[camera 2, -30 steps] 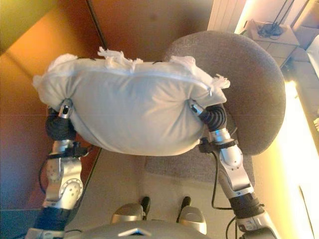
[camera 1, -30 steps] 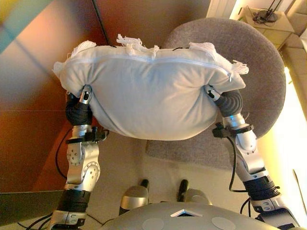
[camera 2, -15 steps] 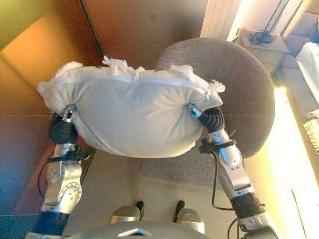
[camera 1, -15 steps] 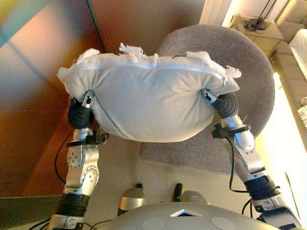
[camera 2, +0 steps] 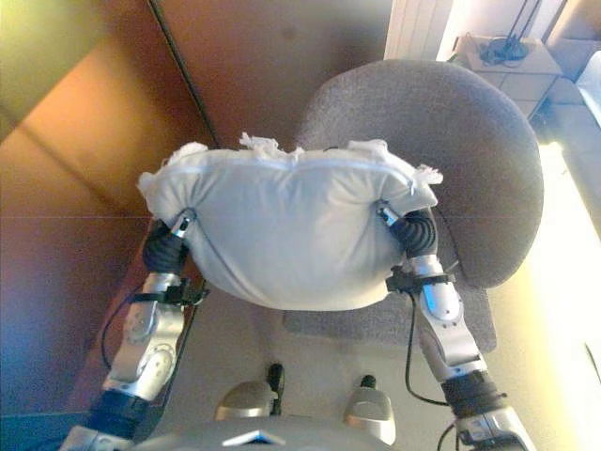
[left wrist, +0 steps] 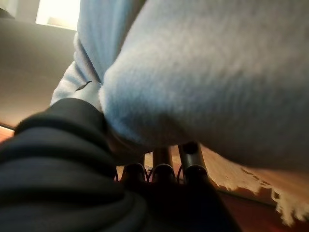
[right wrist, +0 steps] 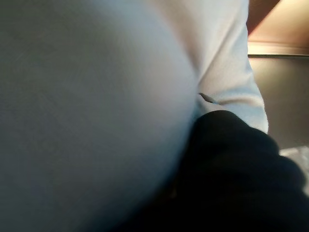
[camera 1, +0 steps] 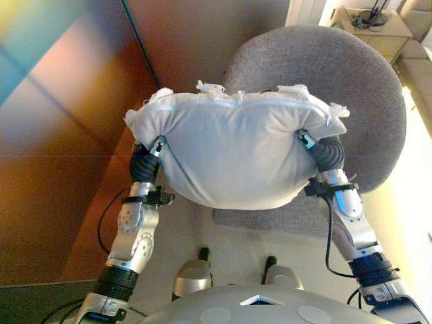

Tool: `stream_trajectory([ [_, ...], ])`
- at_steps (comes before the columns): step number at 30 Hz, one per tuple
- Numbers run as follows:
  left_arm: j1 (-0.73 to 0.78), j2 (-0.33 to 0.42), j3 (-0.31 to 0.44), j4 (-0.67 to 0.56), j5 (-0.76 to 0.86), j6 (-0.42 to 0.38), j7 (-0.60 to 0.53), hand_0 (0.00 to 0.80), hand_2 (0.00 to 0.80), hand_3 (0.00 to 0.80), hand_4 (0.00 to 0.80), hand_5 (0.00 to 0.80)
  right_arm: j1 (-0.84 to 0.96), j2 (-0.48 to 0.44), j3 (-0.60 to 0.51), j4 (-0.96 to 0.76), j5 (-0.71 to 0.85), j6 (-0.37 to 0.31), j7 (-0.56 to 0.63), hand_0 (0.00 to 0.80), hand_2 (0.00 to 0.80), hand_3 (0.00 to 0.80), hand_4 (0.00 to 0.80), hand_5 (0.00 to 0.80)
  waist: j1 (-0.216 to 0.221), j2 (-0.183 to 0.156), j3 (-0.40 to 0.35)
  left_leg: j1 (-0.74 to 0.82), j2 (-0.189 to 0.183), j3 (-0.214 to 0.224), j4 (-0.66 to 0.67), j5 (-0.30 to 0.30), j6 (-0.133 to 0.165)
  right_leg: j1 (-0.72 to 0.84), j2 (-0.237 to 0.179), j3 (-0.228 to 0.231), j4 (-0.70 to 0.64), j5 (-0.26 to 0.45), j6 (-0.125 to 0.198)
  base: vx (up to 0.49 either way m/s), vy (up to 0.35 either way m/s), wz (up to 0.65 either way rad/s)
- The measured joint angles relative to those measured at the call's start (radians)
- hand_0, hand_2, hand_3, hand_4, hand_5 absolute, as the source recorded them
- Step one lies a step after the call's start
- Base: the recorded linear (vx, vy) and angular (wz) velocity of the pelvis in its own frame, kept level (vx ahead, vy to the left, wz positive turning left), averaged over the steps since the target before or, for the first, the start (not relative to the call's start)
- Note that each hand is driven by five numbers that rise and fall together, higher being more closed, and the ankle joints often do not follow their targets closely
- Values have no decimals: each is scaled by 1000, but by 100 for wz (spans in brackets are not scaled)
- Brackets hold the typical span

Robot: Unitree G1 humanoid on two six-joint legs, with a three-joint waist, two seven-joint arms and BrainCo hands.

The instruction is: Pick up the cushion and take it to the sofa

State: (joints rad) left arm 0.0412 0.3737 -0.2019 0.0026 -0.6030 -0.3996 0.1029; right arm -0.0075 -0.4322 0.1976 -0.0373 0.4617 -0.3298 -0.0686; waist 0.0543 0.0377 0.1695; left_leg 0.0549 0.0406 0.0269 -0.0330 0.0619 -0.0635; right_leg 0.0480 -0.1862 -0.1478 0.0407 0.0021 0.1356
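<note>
White and plump, the cushion [camera 1: 233, 152] hangs in the air between the two hands, above the grey round chair [camera 1: 351, 74] and the pale floor [camera 2: 310, 352]. The left hand [camera 1: 144, 162] presses into its one end and the right hand [camera 1: 325, 150] into the other, each sunk into the cloth. Their fingers lie under or behind the cushion, so I cannot tell whether they are curled or straight.

cushion [camera 1: 233, 152] | white, plump (frayed tufts on top) | aloft, level
</note>
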Motion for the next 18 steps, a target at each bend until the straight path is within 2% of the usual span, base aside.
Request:
stream_trajectory([
  [2, 0, -3, 13, 0, 0, 0, 0, 800, 800, 800, 800, 800, 1, 22, 7, 0, 0, 2, 0, 800, 800, 800, 800, 800, 5, -8, -2, 30, -1, -2, -15, -1, -1, 45, 5, 0, -48, 9, 4, 47, -158, 8],
  [6, 0, -3, 32, -1, 0, 0, 0, 800, 800, 800, 800, 800, -2, 28, 10, 1, 0, 2, 17, 800, 800, 800, 800, 800, 17, -12, -2, 41, 26, 0, -6, -14, -19, 82, 37, 1, -106, 24, -11, -34, -161, -5],
  [8, 1, -1, 37, -1, 1, -3, 2, 800, 800, 800, 800, 800, -12, 35, 15, 14, 0, 2, 26, 800, 800, 800, 800, 800, 19, -33, 12, 6, 31, 1, 87, -23, -27, 65, 40, 17, -77, 5, -33, -67, -166, -26],
  [11, 7, -2, 47, 4, 2, -11, 5, 800, 800, 800, 800, 800, -16, 42, 28, 23, -3, 1, 27, 800, 800, 800, 800, 800, 17, -66, 35, -75, 35, -3, 310, -20, -27, 51, 47, 56, -15, -23, -60, 41, -140, -40],
  [14, 11, -4, 48, 23, 2, -11, 4, 800, 800, 800, 800, 800, -15, 64, 34, 24, -19, -2, 21, 800, 800, 800, 800, 800, 13, -77, 40, -107, 41, -8, 425, 33, -16, 61, 43, 85, 3, -31, -87, 168, -33, -37],
  [16, 13, -6, 39, 23, 14, -5, 2, 800, 800, 800, 800, 800, -15, 65, 35, 24, -19, -4, 2, 800, 800, 800, 800, 800, 13, -76, 39, -93, 1, -44, 383, -19, -13, 39, 37, 108, 15, -26, -96, 202, 14, -53],
  [18, 9, -7, 31, 23, 40, 6, 3, 800, 800, 800, 800, 800, -15, 59, 33, 24, -18, -2, -21, 800, 800, 800, 800, 800, 7, -55, 29, -47, -40, -72, 232, -50, -9, 14, 46, 128, 16, -17, -98, 274, 56, -49],
])
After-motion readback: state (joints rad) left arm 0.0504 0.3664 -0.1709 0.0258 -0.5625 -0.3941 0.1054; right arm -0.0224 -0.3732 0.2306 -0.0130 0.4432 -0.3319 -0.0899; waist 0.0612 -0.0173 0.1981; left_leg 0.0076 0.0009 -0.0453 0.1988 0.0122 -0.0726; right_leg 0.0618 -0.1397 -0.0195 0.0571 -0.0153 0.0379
